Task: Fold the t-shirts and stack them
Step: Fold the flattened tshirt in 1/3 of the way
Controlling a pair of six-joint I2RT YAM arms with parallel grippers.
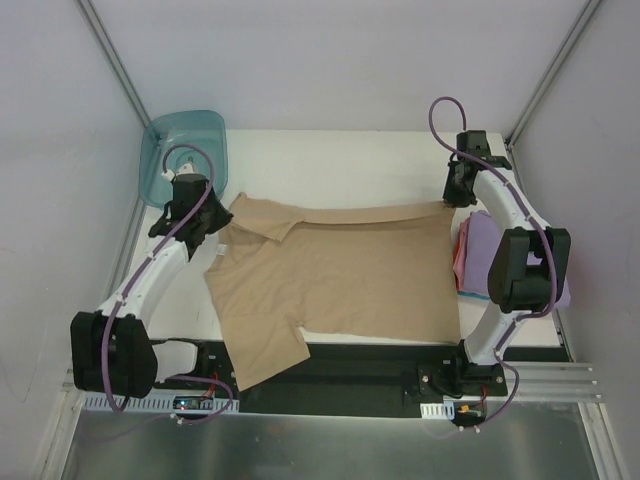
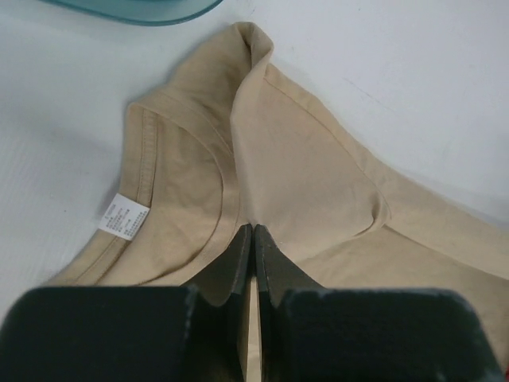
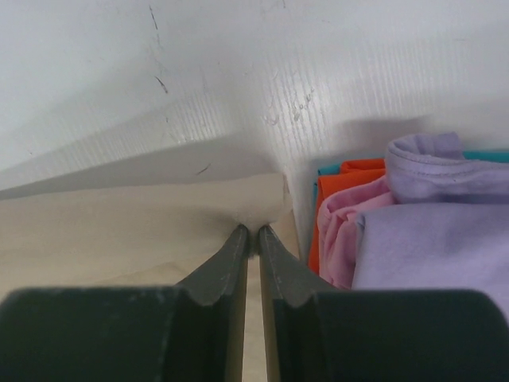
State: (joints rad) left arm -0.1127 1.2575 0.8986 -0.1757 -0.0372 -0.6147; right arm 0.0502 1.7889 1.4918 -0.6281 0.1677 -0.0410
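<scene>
Just beyond tan t-shirt (image 1: 340, 270): teal tub (image 1: 186, 138).

The left arm (image 1: 150, 275) and right arm (image 1: 505, 200) show white links and black joints. Each carries purple cable (image 1: 434, 118) and black jaws.

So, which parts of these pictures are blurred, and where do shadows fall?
Top view: soft even light, all sharp. Left wrist: left gripper blurred near the lens, tan shirt and label sharper, print unreadable. Right wrist: right gripper blurred too, a grey shadow on the table behind the shirt.
</scene>
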